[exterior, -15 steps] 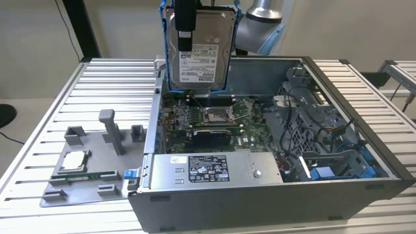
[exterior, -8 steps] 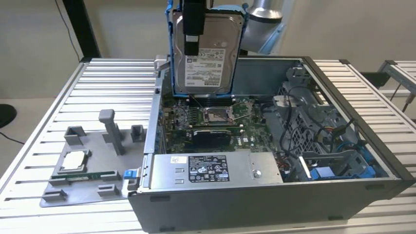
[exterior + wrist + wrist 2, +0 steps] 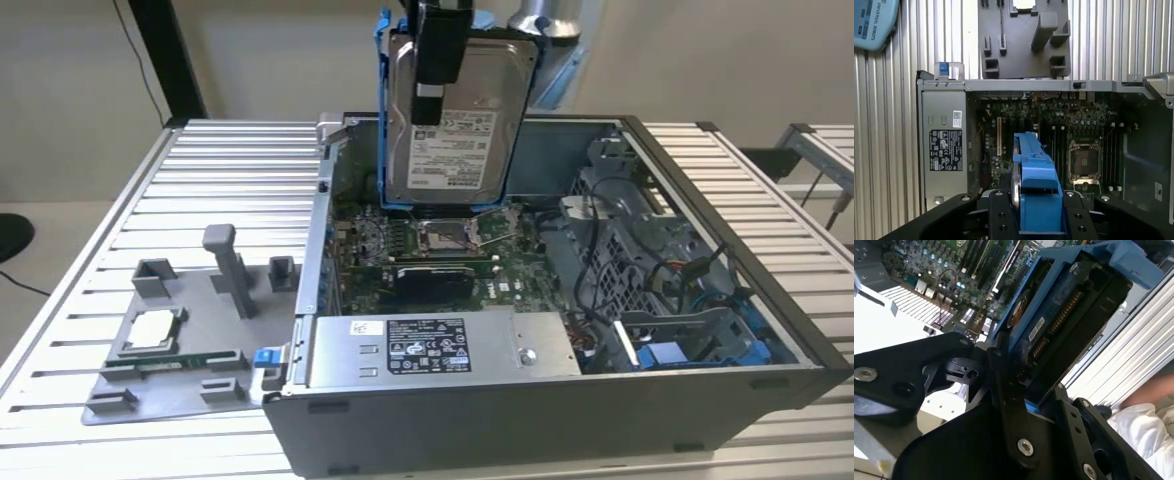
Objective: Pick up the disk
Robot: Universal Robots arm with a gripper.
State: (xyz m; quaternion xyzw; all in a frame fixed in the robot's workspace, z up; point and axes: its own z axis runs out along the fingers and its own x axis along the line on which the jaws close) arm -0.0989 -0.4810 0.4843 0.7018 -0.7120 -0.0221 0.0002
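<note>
The disk (image 3: pixel 461 135), a silver-grey hard drive with a white label and blue frame rails, hangs upright above the open computer case (image 3: pixel 561 405), clear of the motherboard. My gripper (image 3: pixel 430 100) is shut on it from above, with one black finger (image 3: pixel 435 60) running down its labelled face. In the second wrist view the disk (image 3: pixel 1064 322) sits between the black fingers (image 3: pixel 1006 390), with its connector edge showing. In the first wrist view the disk's blue rail (image 3: pixel 1036 175) rises from the gripper (image 3: pixel 1035 220) over the motherboard.
Inside the case lie the motherboard (image 3: pixel 441 250), a grey labelled box (image 3: pixel 441 345) and cables with blue drive bays (image 3: pixel 681 340). A grey fixture plate (image 3: pixel 174 345) with a small square chip (image 3: pixel 150 328) lies on the slatted table (image 3: pixel 227 170). A person's white sleeve (image 3: pixel 1146 432) is nearby.
</note>
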